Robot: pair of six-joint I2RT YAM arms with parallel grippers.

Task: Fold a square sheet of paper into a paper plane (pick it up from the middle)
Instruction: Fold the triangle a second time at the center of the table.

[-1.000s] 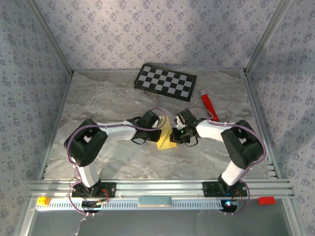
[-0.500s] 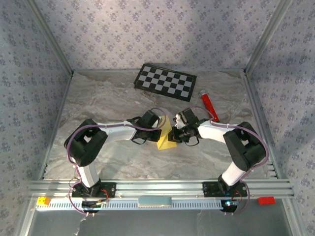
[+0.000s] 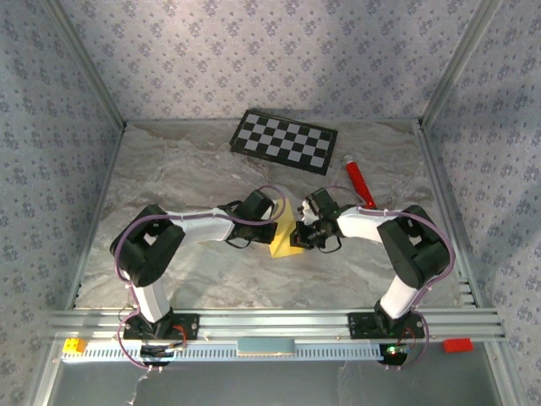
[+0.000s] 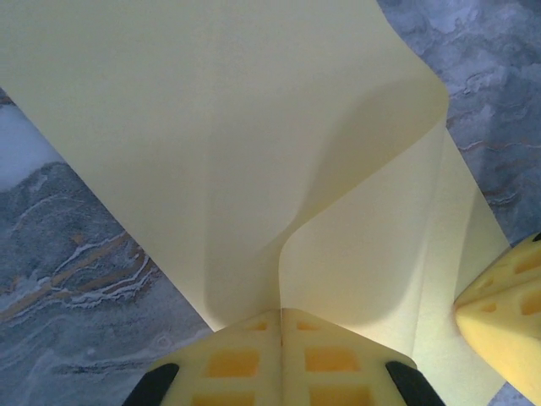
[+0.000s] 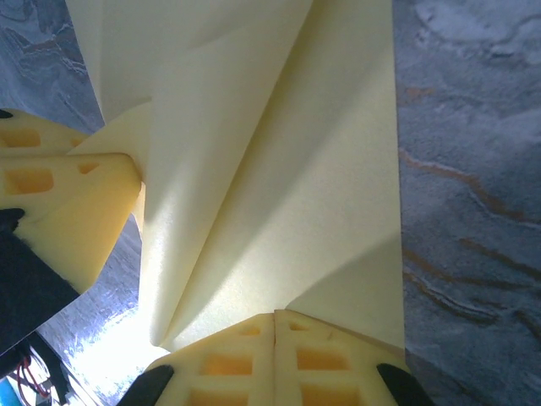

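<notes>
The square sheet of paper (image 3: pixel 286 240), pale yellow and folded with lengthwise creases, stands as a pointed wedge mid-table between both arms. My left gripper (image 3: pixel 276 222) is shut on its left side. In the left wrist view the pads (image 4: pixel 245 355) pinch a curled fold of the paper (image 4: pixel 211 127). My right gripper (image 3: pixel 303 231) is shut on the paper's right side. Its pads (image 5: pixel 321 359) in the right wrist view clamp the creased paper (image 5: pixel 279 169) at the edge. Each wrist view catches the other gripper's foam pad beside the sheet (image 4: pixel 507 313), (image 5: pixel 59 194).
A black-and-white checkerboard panel (image 3: pixel 285 140) lies at the back of the marbled table (image 3: pixel 169 169). A red tube (image 3: pixel 357 179) lies to its right, just behind the right arm. Patterned walls close three sides, and an aluminium rail (image 3: pixel 270 323) runs along the front.
My right gripper has edged slightly left, toward the left gripper, with the paper still between them. The left arm has stayed in place.
</notes>
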